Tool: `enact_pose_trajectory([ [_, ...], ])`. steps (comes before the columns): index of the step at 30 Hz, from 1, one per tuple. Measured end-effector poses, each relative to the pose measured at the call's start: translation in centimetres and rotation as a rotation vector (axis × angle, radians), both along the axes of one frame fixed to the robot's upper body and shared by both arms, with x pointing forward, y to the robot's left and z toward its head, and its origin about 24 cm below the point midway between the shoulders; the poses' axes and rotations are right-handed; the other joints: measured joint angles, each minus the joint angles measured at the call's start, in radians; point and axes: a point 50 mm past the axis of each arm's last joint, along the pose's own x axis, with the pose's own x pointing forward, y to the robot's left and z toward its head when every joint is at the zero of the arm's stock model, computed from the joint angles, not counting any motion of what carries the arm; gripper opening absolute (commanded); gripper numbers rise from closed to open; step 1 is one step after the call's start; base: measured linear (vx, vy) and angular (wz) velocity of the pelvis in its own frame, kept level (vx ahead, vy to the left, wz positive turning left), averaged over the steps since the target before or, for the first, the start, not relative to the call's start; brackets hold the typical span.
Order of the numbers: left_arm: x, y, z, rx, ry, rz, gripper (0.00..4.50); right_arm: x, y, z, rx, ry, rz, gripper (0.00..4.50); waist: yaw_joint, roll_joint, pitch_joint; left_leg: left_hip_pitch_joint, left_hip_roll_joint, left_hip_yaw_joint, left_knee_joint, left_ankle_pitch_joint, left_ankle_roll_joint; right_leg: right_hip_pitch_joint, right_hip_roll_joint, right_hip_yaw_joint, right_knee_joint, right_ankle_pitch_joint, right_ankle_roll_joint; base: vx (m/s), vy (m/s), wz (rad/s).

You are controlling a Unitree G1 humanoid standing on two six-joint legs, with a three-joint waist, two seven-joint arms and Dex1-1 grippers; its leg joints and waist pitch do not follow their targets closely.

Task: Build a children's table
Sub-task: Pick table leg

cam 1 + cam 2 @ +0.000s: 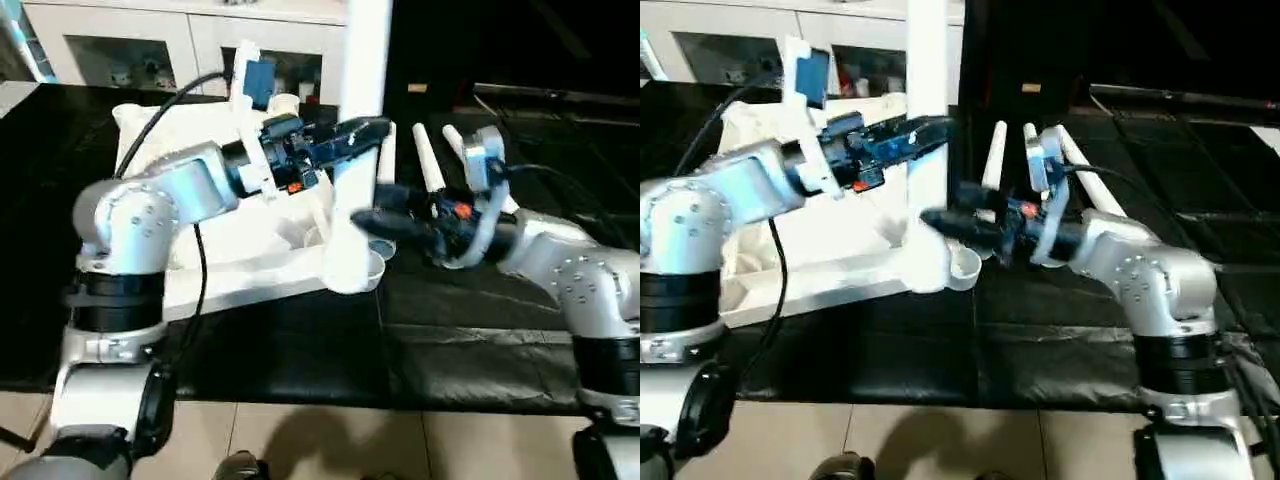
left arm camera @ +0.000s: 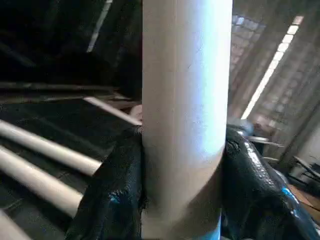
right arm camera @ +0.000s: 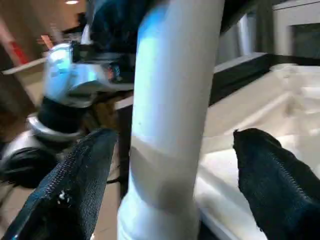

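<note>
Black matting covers the surface (image 1: 300, 340), with a white cabinet (image 1: 150, 45) with glass doors at 11 o'clock behind it. On the mat at 9 to 10 o'clock lies the tabletop (image 1: 230, 265), underside up. One leg (image 1: 362, 120) is held upright in the air, close to scene centre.

Left claw (image 1: 370, 130) reaches in from 9 o'clock and grips the leg partway up its shaft; in the left wrist view both black fingers (image 2: 112, 195) press against the tube on either side. Right claw (image 1: 375, 222) comes in from 3 o'clock, low on the leg near its free lower end. In the right wrist view its fingers (image 3: 80, 185) stand wide apart on either side of the tube, not touching it.

Spare legs (image 1: 428, 160) lie on the mat at 1 o'clock, beyond the right arm, side by side.
</note>
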Motion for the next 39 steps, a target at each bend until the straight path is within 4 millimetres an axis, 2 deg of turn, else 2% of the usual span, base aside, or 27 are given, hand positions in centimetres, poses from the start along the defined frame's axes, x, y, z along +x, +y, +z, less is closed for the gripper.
enact_pose_trajectory([
  [10, -0.6, -1.1, 0.0, 0.029, -0.022, -0.105, 1.85, -0.5, 1.1, -0.6, -0.037, 0.036, 0.113, 3.11, 0.002, 0.0, 0.0, 0.0, 0.0, 0.001, 0.001, 0.002, -0.002, 0.0, 0.0, 0.0, 0.003, 0.0, 0.0, 0.0, 0.0, 0.0],
  [26, -1.1, -1.9, 0.3, 0.061, -0.054, -0.174, 1.85, -0.4, 1.9, -0.8, -0.057, 0.048, 0.178, 3.09, 0.003, -0.001, -0.001, 0.0, 0.0, 0.001, 0.001, 0.002, -0.002, 0.0, 0.0, 0.0, 0.003, 0.0, 0.0, 0.0, 0.0, 0.0],
  [33, -1.1, -2.1, 0.3, 0.07, -0.058, -0.182, 1.85, -0.6, 2.0, -0.8, -0.052, 0.049, 0.201, 2.4, 0.003, -0.001, -0.001, 0.0, 0.0, 0.001, 0.001, 0.002, -0.003, 0.0, 0.0, 0.0, 0.003, 0.0, 0.0, 0.0, 0.0, 0.0],
  [39, -1.0, -2.1, 0.2, 0.076, -0.053, -0.175, 1.85, -0.6, 2.0, -0.9, -0.065, 0.046, 0.206, 2.04, 0.003, -0.001, -0.001, 0.0, 0.0, 0.001, 0.001, 0.002, -0.003, 0.0, 0.0, 0.0, 0.003, 0.0, -0.001, 0.0, 0.0, 0.0],
])
